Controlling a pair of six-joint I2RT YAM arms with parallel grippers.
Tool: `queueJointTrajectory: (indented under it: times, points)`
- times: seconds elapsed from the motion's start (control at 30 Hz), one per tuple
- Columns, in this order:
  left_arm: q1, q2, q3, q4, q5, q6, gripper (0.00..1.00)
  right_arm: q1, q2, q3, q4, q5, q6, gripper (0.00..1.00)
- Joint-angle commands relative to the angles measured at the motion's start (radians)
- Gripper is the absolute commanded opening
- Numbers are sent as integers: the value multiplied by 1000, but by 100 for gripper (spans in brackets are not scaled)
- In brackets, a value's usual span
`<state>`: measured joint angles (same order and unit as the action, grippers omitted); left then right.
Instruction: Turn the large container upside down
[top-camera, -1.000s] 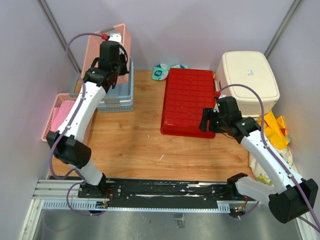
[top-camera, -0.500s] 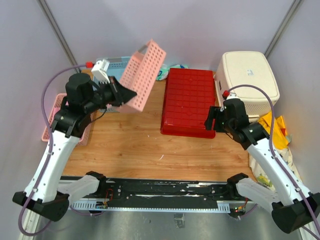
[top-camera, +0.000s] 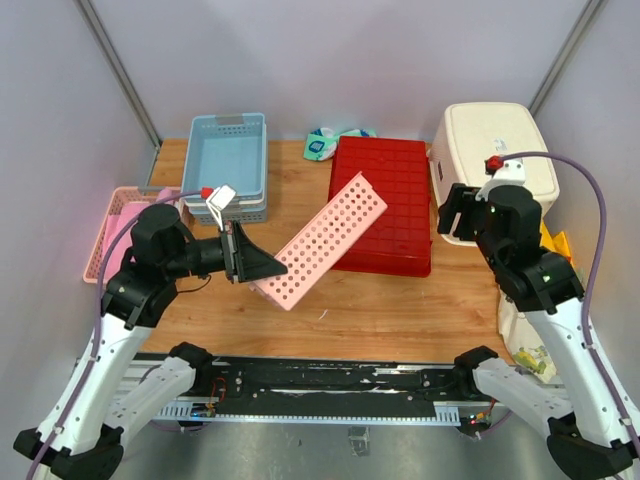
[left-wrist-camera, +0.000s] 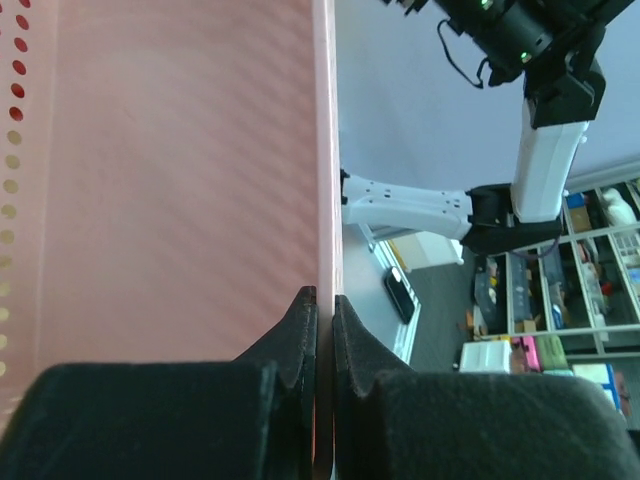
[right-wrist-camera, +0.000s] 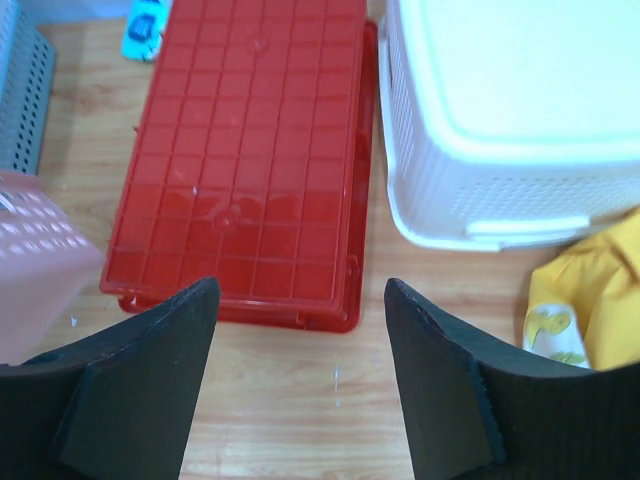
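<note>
The large red container (top-camera: 380, 205) lies flat on the wooden table with its ribbed underside facing up; it also shows in the right wrist view (right-wrist-camera: 250, 150). My left gripper (top-camera: 250, 266) is shut on the wall of a pink perforated basket (top-camera: 322, 240) and holds it tilted in the air, overlapping the red container's near left corner. In the left wrist view the fingers (left-wrist-camera: 300, 335) pinch the pink wall (left-wrist-camera: 180, 180). My right gripper (top-camera: 455, 215) is open and empty, raised near the red container's right side.
A cream perforated bin (top-camera: 495, 150) stands bottom-up at the back right. A blue basket (top-camera: 228, 160) sits at the back left, another pink basket (top-camera: 115, 225) at the left edge. Yellow cloth (top-camera: 555, 255) lies on the right, a teal packet (top-camera: 320, 145) behind the red container.
My left arm has swung the pink basket from the back left to above the table's middle, next to the red container. My right gripper has lifted up and away from the red container's right edge.
</note>
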<state>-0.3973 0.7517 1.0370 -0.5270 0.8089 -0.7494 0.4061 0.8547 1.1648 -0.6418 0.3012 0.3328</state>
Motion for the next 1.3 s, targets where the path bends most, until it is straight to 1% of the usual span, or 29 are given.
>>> queueJointTrajectory:
  times: [0.0,0.07,0.17,0.23,0.33,0.47,0.53,0.6,0.7,0.83,1.0,1.07,1.13,1.17,1.27]
  points:
    - [-6,-3,-11,80,195,-48,0,10,16,106,-39,-77,-150,69]
    - [-12,13,-32,79,261,-65,0,9,21,147,-72,-151,-200,70]
    - [-39,28,-77,79,311,-77,0,9,24,203,-114,-279,-246,71]
    - [-49,37,-106,80,342,-65,0,9,24,218,-125,-450,-276,71]
    - [-73,54,-145,79,382,-35,0,8,29,218,-117,-753,-302,71]
    - [-127,99,-175,79,411,19,0,10,60,182,-85,-1140,-300,73]
    - [-141,135,-199,79,417,46,0,11,79,146,-61,-1295,-291,73]
    - [-149,167,-221,78,433,68,0,16,88,89,-28,-1389,-268,74]
    - [-152,196,-233,79,442,94,0,33,94,14,31,-1432,-221,75]
    - [-152,239,-228,79,462,128,0,65,134,-28,4,-1479,-232,74]
    - [-153,290,-222,72,493,171,0,113,165,-95,-27,-1410,-277,72]
    - [-153,300,-220,74,500,177,0,115,177,-119,-30,-1385,-287,68]
    - [-153,305,-216,73,503,174,0,116,185,-132,-28,-1382,-293,59]
    - [-153,307,-212,74,507,174,0,118,188,-137,-28,-1379,-293,57]
    - [-153,309,-198,65,511,182,0,122,191,-144,-29,-1366,-296,57]
